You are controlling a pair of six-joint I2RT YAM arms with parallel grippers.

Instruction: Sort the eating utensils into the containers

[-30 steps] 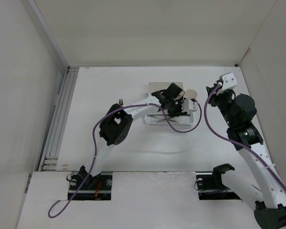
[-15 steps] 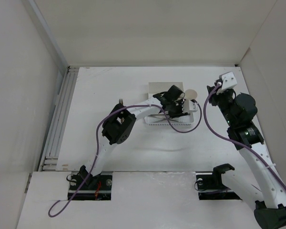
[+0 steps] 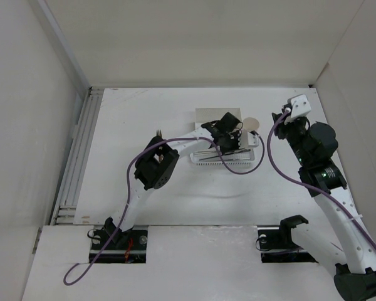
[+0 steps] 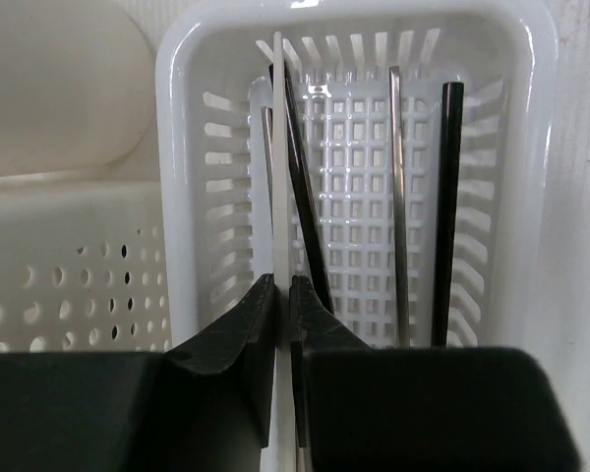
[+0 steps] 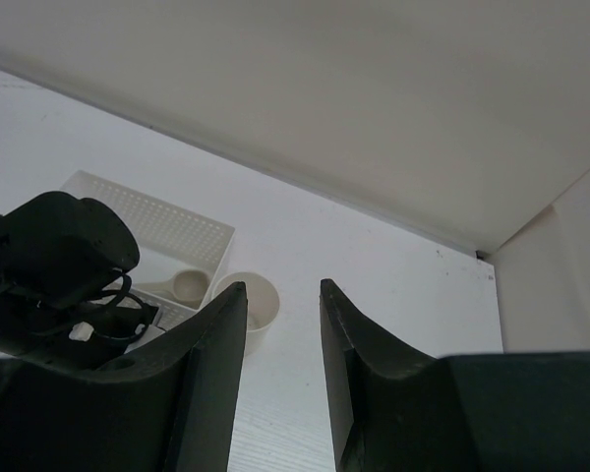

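Now your left gripper [image 4: 282, 295] pinches a pale chopstick [image 4: 278, 147] over the basket [image 4: 182, 197]; your right gripper [image 5: 281, 290] hangs slightly parted, right of it.

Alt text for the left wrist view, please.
The left gripper pinches a pale chopstick over a white perforated basket. Dark chopsticks and silvery chopsticks lie lengthwise inside the basket, and a white box sits to its left.

Left gripper [image 4: 283, 287] stretched forward — jaws pinched on a pale chopstick [image 4: 279, 147]; right gripper [image 5: 281, 295] raised, jaws parted.
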